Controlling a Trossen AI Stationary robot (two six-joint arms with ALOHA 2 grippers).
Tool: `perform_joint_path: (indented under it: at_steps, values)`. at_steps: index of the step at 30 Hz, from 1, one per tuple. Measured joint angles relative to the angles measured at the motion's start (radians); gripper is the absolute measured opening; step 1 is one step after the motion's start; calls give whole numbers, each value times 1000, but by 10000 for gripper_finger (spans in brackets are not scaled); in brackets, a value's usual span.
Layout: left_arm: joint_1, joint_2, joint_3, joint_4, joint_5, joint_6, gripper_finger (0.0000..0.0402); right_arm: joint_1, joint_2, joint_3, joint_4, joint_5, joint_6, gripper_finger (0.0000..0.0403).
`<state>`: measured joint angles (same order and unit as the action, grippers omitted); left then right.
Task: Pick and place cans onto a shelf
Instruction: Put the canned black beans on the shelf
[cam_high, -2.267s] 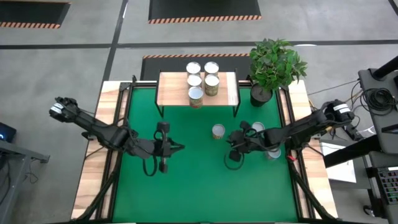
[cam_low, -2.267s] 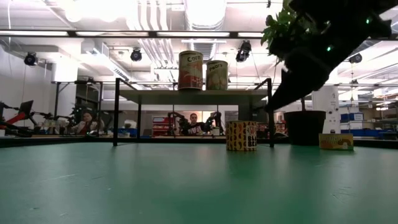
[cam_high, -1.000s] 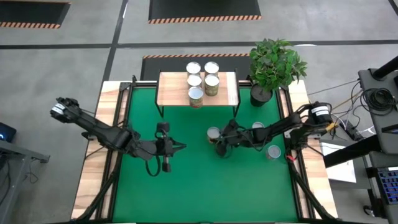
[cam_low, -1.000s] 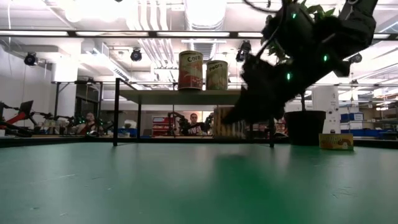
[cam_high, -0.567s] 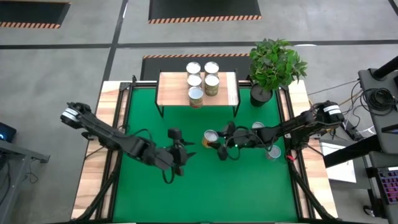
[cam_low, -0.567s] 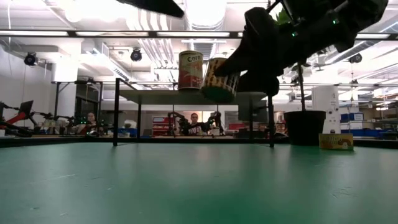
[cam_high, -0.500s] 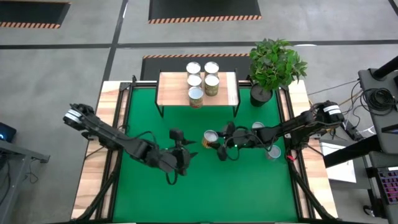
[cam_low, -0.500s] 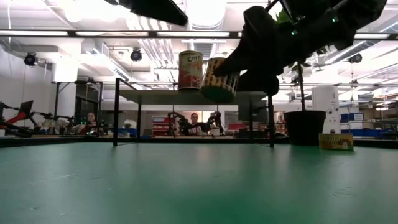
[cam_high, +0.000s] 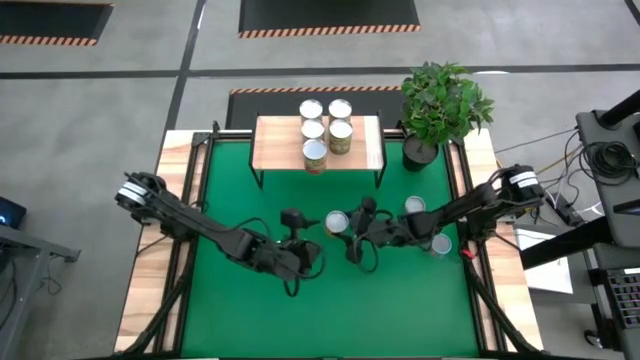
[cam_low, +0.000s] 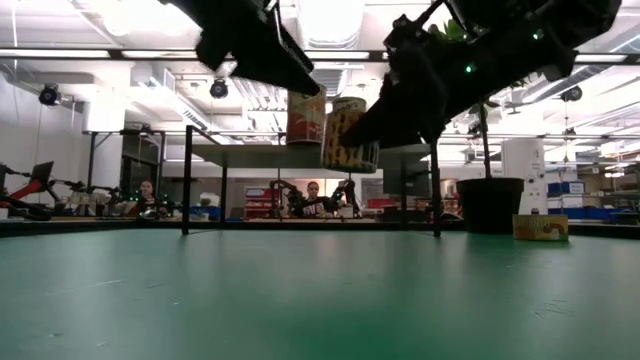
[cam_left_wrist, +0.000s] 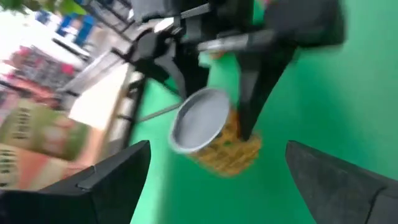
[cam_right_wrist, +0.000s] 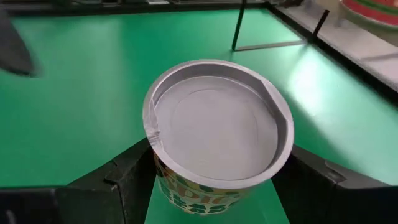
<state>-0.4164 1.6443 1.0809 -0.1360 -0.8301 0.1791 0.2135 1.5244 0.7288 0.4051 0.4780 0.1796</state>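
My right gripper (cam_high: 348, 228) is shut on a can (cam_high: 337, 222) with a silver top and a yellow patterned label, above the middle of the green mat; the can also shows in the low view (cam_low: 350, 133). My left gripper (cam_high: 312, 252) is open and empty, just left of this can, its fingers (cam_left_wrist: 118, 180) spread toward it. The shelf (cam_high: 275, 143) stands at the far edge with several cans (cam_high: 315, 155) upright on its wood top. Two more cans (cam_high: 415, 205) (cam_high: 440, 243) stand on the mat at the right. My right gripper pinches the can's side wall (cam_right_wrist: 163, 177) between its two fingers (cam_right_wrist: 134, 171), a little below the top rim. The fingers come about level from the table's right. The can is lifted clear of the mat, top up and slightly tilted.
A potted plant (cam_high: 445, 100) in a black pot (cam_high: 420, 152) stands at the far right beside the shelf. Wood borders (cam_high: 175, 200) run along the table's left and right sides. People sit in the room beyond the table (cam_low: 312, 200).
My right gripper has taken the can off the mat, lifted it clear and carried it a little toward the table's left. My left gripper has gone toward the table's right, closing on the held can, and has opened.
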Motion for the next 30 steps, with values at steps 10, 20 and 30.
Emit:
perform_joint_path:
  at_steps: [10,20,30]
  values:
    - [-1,-88,-228,302,63,-151,355,35,227,28,154,47,6,261]
    - [0,-86,-313,418,63,-282,355,35,304,107,123,46,22,311]
    - [3,-50,-326,477,90,-352,355,43,218,131,-25,39,4,360]
